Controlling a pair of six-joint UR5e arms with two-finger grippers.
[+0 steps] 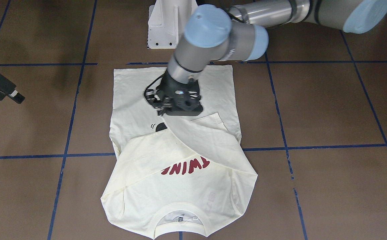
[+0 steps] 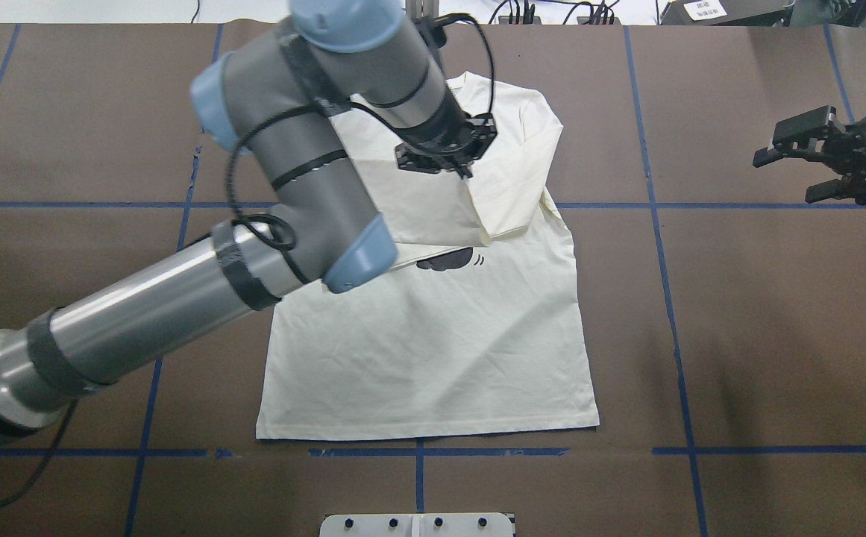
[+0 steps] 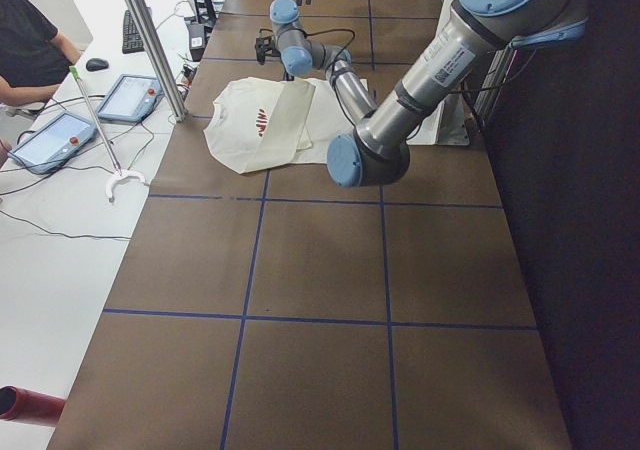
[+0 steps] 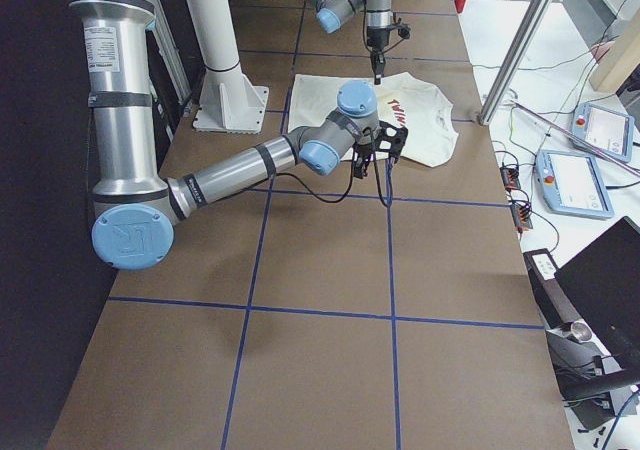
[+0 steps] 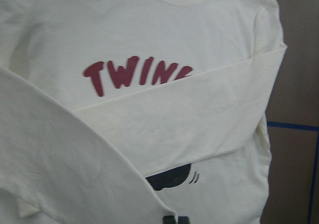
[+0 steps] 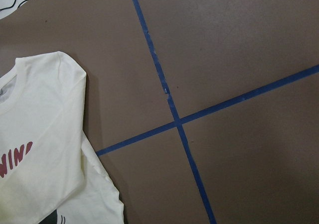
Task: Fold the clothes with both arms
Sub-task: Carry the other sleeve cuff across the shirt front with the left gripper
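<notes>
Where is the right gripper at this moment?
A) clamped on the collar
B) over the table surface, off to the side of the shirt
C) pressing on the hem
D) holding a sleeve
B: the right gripper hangs over the table, well apart from the T-shirt.

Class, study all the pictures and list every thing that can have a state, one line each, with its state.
T-shirt: spread flat on the table, print up, body unfolded.
Sleeves: both folded across the chest, hiding part of the lettering.
Left claw: shut, tips at a sleeve's edge; grip on cloth unclear.
Right claw: open, off the shirt, holding nothing.
</notes>
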